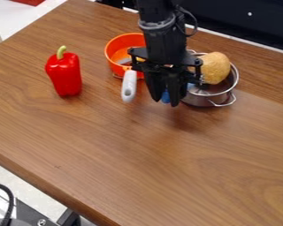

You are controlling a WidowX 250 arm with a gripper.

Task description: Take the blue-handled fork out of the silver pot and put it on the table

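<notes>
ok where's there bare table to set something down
The biggest bare patch of wooden table runs from the gripper and red pepper to the near edge. A narrower gap lies between the pepper and the orange pan. It's crowded where gripper, pale pan handle and metal pot bunch up.

This looks like a robotics lab or workshop rather than a lived-in kitchen. A jointed black robot arm [158, 26] with a loose cable [193, 22] hangs over a brown wood-grain tabletop [138, 150]. At the lower left, past the table's edge, are dark metal hardware with a bolt [41, 222] and a thick black cord [11, 198]. A plain black surface [244, 22] stands behind the table. The kitchen touches are an orange pan [112, 62] with a pale grey handle and a shiny metal pot [201, 100].
</notes>
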